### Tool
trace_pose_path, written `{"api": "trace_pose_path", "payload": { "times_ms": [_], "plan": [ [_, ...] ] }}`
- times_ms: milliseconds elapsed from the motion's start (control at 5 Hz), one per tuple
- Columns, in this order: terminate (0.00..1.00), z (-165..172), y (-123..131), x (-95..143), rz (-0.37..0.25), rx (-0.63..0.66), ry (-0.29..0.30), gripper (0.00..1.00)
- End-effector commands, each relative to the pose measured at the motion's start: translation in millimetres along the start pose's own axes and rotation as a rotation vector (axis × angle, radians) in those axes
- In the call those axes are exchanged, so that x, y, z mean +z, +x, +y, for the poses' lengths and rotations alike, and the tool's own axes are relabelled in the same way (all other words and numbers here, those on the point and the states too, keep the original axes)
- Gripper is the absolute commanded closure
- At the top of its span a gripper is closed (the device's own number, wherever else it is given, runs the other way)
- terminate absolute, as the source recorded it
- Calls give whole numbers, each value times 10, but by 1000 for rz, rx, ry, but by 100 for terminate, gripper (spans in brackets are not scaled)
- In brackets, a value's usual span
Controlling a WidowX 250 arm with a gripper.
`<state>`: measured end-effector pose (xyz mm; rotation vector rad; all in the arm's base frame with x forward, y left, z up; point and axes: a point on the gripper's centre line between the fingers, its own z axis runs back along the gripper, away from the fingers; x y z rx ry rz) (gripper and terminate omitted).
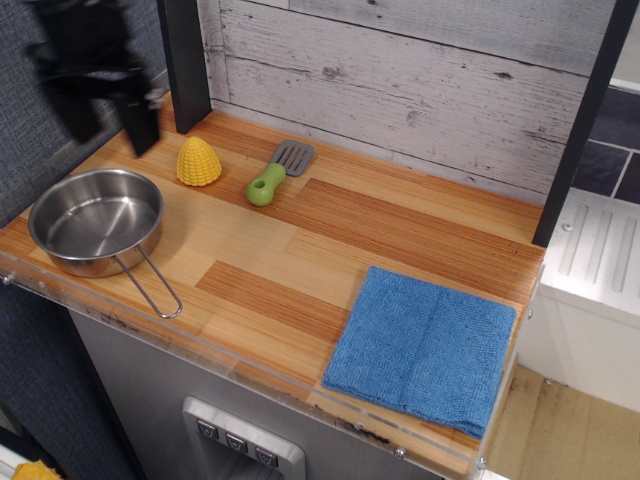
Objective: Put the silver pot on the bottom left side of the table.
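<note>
Silver pot [96,222] is set at the tabletop [300,250] bottom-left corner; gripper [108,118] is raised clear, blurred, jaws' state cannot be told; only retreat judged left.

A single camera stands high off the front right of the surface [330,250], angled down and leftward across it toward the plank wall [400,80], close enough that the whole top fills the view, with the cabinet front below.
</note>
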<state>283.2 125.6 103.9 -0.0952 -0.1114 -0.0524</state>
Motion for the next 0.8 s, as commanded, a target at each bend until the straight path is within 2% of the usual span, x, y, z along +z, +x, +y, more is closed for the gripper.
{"api": "trace_pose_path", "payload": {
  "times_ms": [0, 200, 400, 600],
  "plan": [
    [0, -603, 265, 5, 10, -215, 79, 0],
    [0, -625, 253, 0, 18, -225, 117, 0],
    [0, -567, 171, 39, 2, -180, 104, 0],
    [100, -567, 171, 39, 2, -180, 104, 0]
  ]
}}
